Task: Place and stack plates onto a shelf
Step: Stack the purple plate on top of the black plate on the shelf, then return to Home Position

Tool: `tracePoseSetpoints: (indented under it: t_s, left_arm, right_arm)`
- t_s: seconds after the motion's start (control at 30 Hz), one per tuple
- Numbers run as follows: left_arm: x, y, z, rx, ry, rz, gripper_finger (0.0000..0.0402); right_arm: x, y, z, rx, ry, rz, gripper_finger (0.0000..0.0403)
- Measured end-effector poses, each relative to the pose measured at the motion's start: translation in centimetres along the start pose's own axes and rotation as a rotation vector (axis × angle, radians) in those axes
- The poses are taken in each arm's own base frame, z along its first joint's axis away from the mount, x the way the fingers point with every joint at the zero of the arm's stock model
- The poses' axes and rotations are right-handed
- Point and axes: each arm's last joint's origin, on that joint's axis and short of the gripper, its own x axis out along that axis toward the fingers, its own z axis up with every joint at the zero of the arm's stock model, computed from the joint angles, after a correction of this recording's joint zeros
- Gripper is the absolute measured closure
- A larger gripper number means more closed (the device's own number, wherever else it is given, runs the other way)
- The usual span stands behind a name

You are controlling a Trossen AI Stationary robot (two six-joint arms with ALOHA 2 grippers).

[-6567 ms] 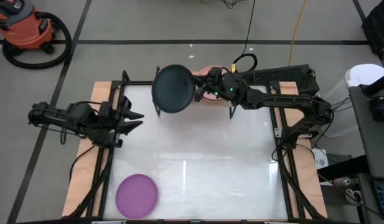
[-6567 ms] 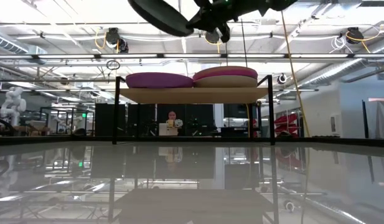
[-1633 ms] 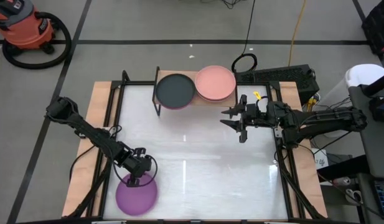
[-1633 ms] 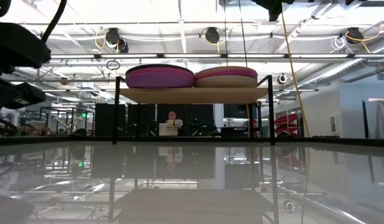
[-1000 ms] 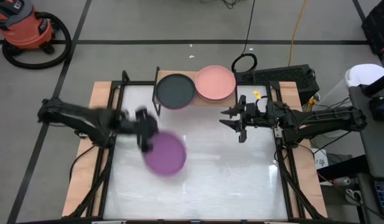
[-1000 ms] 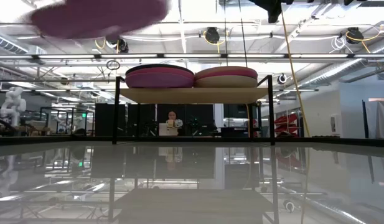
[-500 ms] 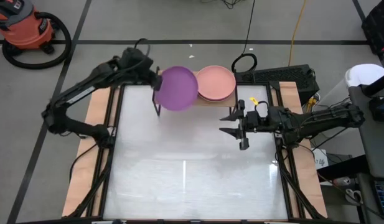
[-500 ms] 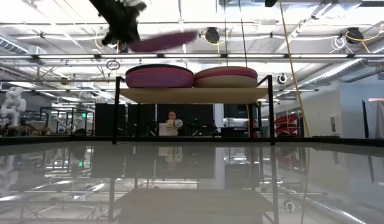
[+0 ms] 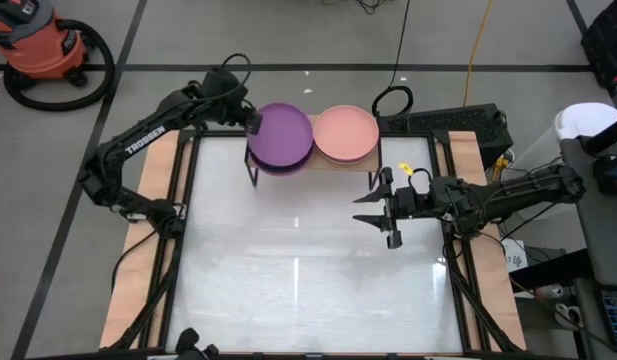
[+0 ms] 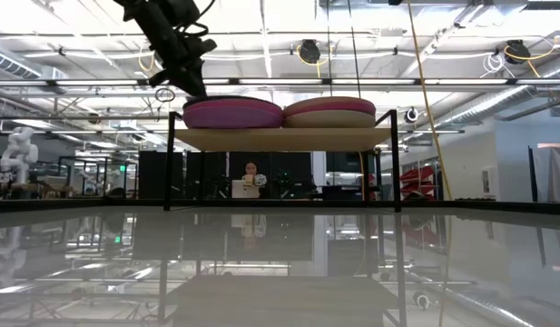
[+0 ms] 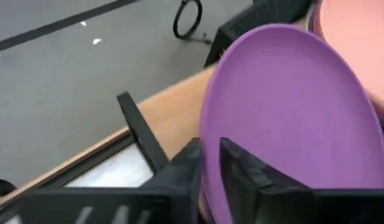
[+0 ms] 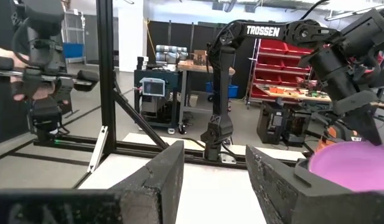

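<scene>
Left gripper (image 9: 250,122) at the shelf's outer end, fingers closed on the rim of the purple plate (image 9: 281,136); wrist view shows the plate edge pinched between the two dark fingers (image 11: 241,174); plate lies on top of the left-hand stack on the shelf (image 10: 280,138), roughly level in the low view, whether fully seated I cannot tell.

Right gripper (image 9: 388,215) waits over the table (image 9: 308,290) in front of the shelf, well apart from it, fingers spread and holding nothing.

Risks, as judged: if the fingers open before the plate sits flat and centred, it may slide off the stack, since matte plates on matte plates give little to catch on; pulling the gripper away low could drag the top plate sideways or nudge the stack toward the neighbouring pile under the pink plate (image 9: 346,134), which sits touching or just beside it; the shelf is light, on thin legs, so a knock from the arm could shift the whole thing.

Materials: plates round, flat, matte, shallow raised rims, look rigid and light; magenta edge showing beneath the purple one in the low view; shelf a pale wooden board on thin black metal legs; table top white and glossy, wooden edges.
</scene>
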Motion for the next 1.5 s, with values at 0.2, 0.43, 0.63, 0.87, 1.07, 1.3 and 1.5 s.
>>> tracePoseSetpoints:
  t_s: [0.2, 0.43, 0.63, 0.87, 1.07, 1.3, 1.5]
  left_arm:
    - [-0.1, -0.1, -0.5, 0.092, 0.054, -0.029, 0.0260]
    - [-7.9, -1.3, 1.3, 0.184, -0.158, -0.157, 0.0220]
    - [-16.8, -2.2, -3.7, 0.316, -0.504, -0.227, 0.0229]
    - [-18.0, -0.3, -12.8, 0.359, -0.707, -0.365, 0.0288]
    - [-16.0, 1.6, -18.9, 0.355, -0.813, -0.459, 0.0315]
    - [-10.9, 2.2, -22.9, 0.368, -0.850, -0.571, 0.0317]
    - [-6.4, 1.5, -24.3, 0.438, -0.817, -0.643, 0.0317]
  right_arm:
    - [0.0, 0.0, 0.0, -0.003, 0.000, -0.003, 0.0250]
    - [-1.1, 0.2, 0.7, -0.006, -0.014, 0.012, 0.0249]
    - [-5.0, 0.0, 1.7, -0.051, -0.030, -0.058, 0.0249]
    - [-8.5, -0.4, -2.1, -0.012, -0.056, -0.144, 0.0249]
    - [-10.5, -0.3, -6.6, 0.008, -0.087, -0.145, 0.0250]
    - [-11.5, -0.2, -11.4, -0.013, -0.153, -0.183, 0.0250]
    - [-11.6, -0.2, -11.9, 0.026, -0.116, -0.193, 0.0250]
